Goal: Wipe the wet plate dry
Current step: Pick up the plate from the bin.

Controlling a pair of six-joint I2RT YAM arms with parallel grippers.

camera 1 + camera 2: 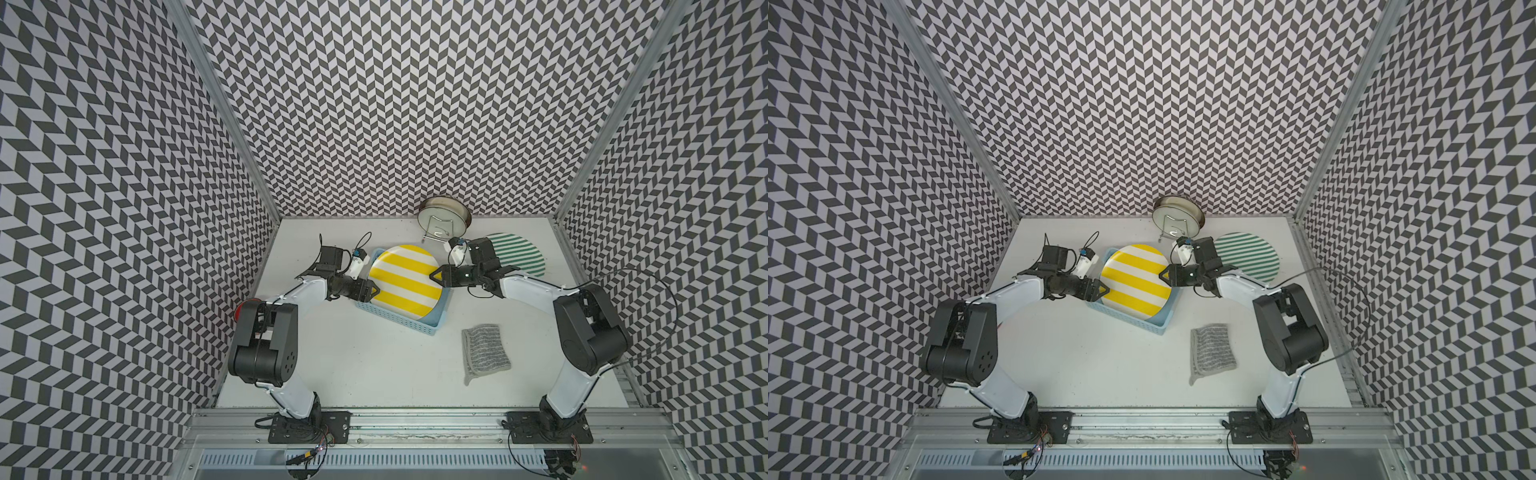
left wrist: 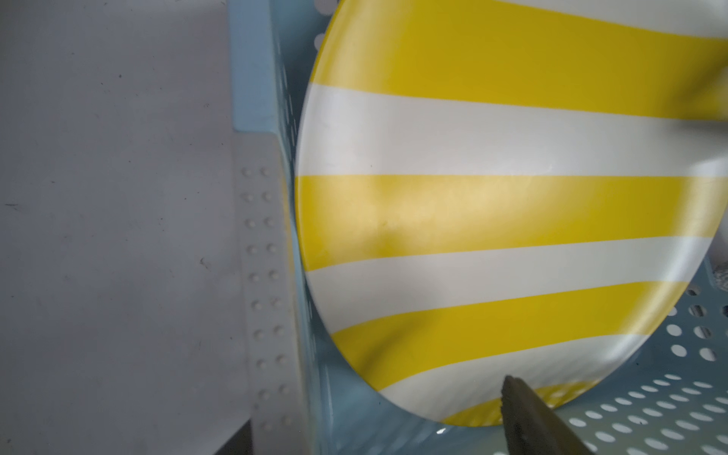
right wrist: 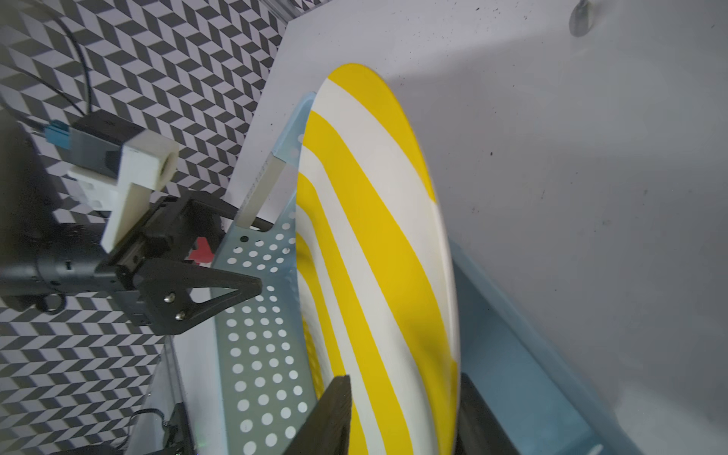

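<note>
yellow-striped plate point(image 1: 405, 282) is propped tilted in blue basket point(image 1: 399, 323) | rim is straddled by right gripper point(image 1: 434, 275) fingers, clamping cannot be told | left gripper point(image 1: 375, 290) fingers are spread beside basket | white tabletop point(image 1: 353, 365) is enclosed by chevron walls point(image 1: 395, 104)

The plate point(image 1: 405, 282) is showing wide yellow and white stripes. The basket point(image 1: 399, 322) is looking light blue with small round holes. The other plate point(image 1: 521, 253) is wearing thin green and white stripes. The cloth point(image 1: 485, 351) is showing grey with dark lines. The walls point(image 1: 415, 104) are showing black and white zigzags. The table point(image 1: 353, 365) is looking white.
</note>
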